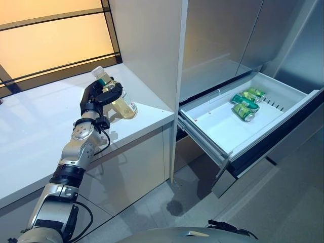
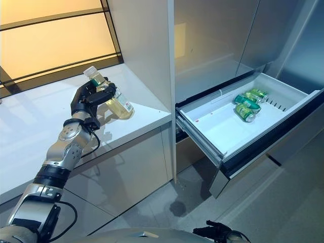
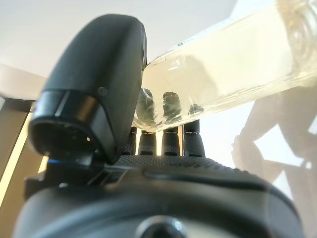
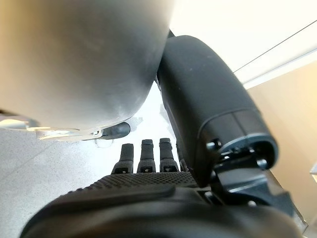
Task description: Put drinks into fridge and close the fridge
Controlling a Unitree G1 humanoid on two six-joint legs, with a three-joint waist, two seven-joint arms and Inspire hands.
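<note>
Fridge (image 1: 223, 45): brushed steel, tall. Drawer (image 1: 212, 124): white plastic, pulled out; green cans (image 1: 246, 104) lying at its far right corner. Counter (image 1: 35, 136): glossy white. Left hand (image 1: 98, 96) clenched round clear bottle (image 1: 121, 104), pale yellow liquid, tilted above counter's right edge. Right hand (image 4: 148, 158): fingers straight, empty.

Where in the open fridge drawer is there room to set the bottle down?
The fridge drawer is bare across its near and middle floor, from the front wall up to the green cans. Only the far right corner is crowded. The left hand holds the bottle over the counter.
</note>
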